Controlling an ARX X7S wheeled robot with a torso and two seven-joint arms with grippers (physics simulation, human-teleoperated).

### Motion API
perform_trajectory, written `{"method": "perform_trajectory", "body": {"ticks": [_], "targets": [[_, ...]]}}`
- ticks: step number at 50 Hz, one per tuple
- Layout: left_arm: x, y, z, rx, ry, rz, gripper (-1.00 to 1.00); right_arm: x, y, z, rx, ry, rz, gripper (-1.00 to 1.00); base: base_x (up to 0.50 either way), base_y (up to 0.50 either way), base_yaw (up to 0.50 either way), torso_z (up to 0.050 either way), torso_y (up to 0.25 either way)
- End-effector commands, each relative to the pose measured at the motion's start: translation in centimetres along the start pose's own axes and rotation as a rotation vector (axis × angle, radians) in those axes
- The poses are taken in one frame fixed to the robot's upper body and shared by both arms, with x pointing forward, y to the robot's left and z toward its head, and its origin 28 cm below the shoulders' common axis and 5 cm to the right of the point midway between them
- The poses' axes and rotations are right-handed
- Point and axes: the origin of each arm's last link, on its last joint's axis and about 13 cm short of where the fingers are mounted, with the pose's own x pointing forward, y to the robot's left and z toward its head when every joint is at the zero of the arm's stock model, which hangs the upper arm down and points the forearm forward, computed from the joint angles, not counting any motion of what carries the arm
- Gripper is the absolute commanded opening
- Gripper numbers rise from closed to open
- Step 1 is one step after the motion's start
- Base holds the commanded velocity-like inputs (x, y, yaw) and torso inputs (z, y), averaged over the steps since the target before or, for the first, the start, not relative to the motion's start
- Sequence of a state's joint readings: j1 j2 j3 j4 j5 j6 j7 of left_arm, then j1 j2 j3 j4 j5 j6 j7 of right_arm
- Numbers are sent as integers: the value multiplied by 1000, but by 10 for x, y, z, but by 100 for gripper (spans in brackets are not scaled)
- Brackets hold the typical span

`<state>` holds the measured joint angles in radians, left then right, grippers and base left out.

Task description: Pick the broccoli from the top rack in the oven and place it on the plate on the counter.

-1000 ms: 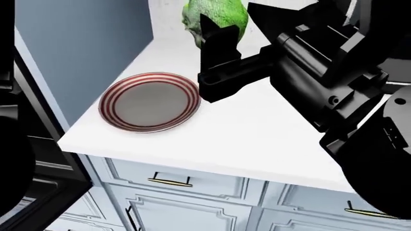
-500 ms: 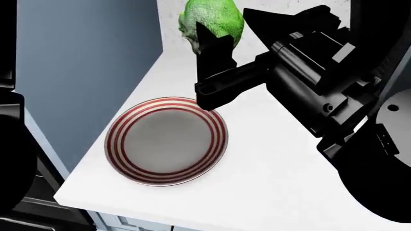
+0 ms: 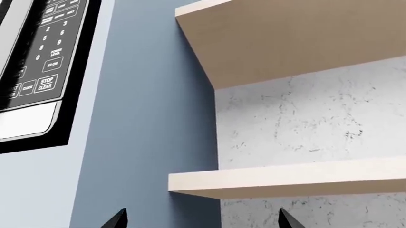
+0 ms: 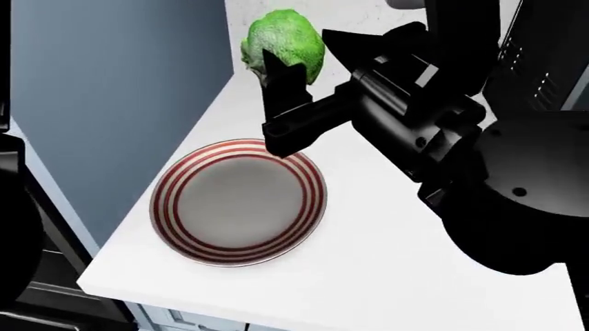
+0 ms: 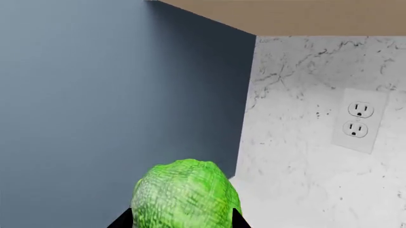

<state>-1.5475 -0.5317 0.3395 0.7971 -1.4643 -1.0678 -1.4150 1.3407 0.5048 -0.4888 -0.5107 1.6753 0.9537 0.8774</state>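
Note:
The broccoli [image 4: 283,43], a bright green bumpy lump, is held in my right gripper [image 4: 281,69] above the white counter [image 4: 387,262], just past the far rim of the plate [image 4: 241,201]. The plate is round with a grey centre and red-and-white rings and lies empty near the counter's left front corner. In the right wrist view the broccoli [image 5: 185,197] fills the space between the two black fingertips [image 5: 120,221]. My left gripper [image 3: 201,223] shows only its two fingertips, set wide apart and empty, facing wooden shelves. The oven is partly in view at the lower left of the head view, and the top rack is out of view.
A dark blue-grey wall panel [image 4: 110,96] stands left of the counter. A marbled backsplash with a white outlet [image 5: 356,121] is behind. Wooden shelves [image 3: 298,178] and a microwave keypad [image 3: 38,61] show in the left wrist view. The counter's front edge [image 4: 120,293] is close to the plate.
The view has shifted so the plate sits larger and lower. My right gripper with the broccoli has moved slightly left, nearer the plate's far rim.

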Motion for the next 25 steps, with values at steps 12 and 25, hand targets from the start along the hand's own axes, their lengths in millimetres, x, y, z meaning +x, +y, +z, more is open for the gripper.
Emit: {"method": "perform_trajectory", "body": {"ticks": [12,25], "targets": [[-1,1,3,0,-4,3,100,46,-5,-15,-6,42,68,-100,0,0,0,0,1],[-1,0,5,4,-8,2,100,63,-12,-45,10,116,58,-100,0,0,0,0,0]]}}
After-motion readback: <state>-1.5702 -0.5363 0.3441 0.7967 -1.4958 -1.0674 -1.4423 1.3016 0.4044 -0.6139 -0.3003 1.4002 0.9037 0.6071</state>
